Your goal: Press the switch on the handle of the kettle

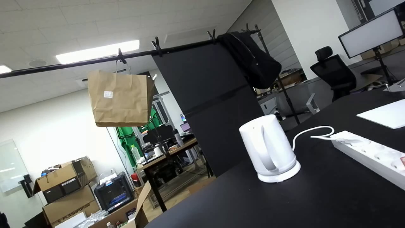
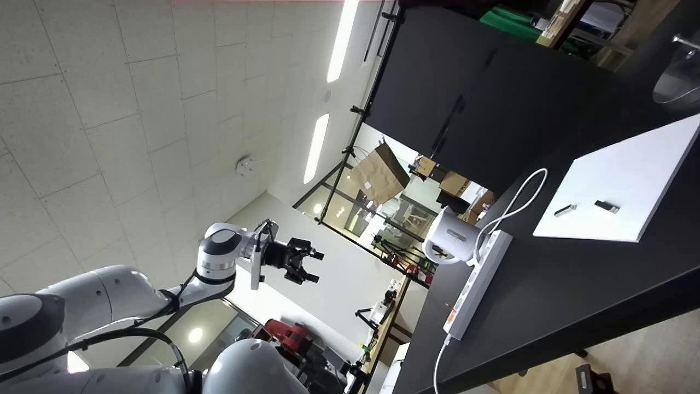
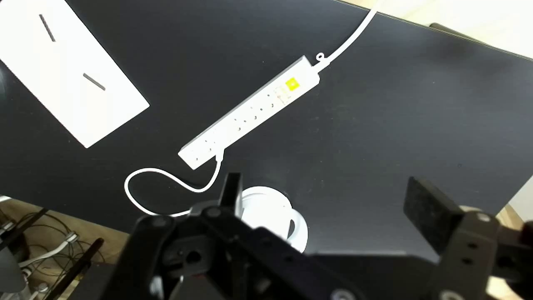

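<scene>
The white kettle stands upright on its base on the black table and shows in both exterior views [image 1: 280,144] [image 2: 459,232]. In the wrist view the kettle [image 3: 266,212] is partly hidden behind my left-hand finger. Its handle shows in an exterior view [image 1: 265,147] and in the wrist view [image 3: 300,231]. I cannot make out the switch on the handle. My gripper [image 2: 319,267] is open and empty, high up and well apart from the kettle. In the wrist view the gripper's fingers [image 3: 325,183] are wide apart, with bare table between them.
A white power strip [image 3: 250,114] lies beside the kettle, with the kettle's white cord [image 3: 145,170] plugged in and looped on the table [image 3: 374,137]. A white board [image 3: 75,83] with two dark handles lies farther off. A clear container [image 2: 678,79] stands near the board.
</scene>
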Action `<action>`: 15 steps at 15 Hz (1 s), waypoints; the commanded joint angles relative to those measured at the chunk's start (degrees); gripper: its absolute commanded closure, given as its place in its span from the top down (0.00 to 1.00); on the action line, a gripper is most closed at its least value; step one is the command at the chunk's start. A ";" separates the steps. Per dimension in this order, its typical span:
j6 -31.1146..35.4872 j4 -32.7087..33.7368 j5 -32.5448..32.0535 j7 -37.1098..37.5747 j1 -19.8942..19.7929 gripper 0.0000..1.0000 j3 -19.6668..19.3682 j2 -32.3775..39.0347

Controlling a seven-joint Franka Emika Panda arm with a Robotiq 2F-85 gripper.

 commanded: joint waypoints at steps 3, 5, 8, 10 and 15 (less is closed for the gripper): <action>1.80 1.34 -4.21 -1.03 -0.10 1.00 -1.31 2.70; 3.82 2.81 -7.30 -2.27 -1.25 1.00 -2.13 5.78; 8.02 5.39 -13.13 -3.25 -3.56 1.00 -3.33 11.14; 10.66 7.88 -16.73 -2.52 -5.34 1.00 -4.11 15.26; 12.53 8.85 -19.03 -2.38 -5.73 1.00 -6.41 18.70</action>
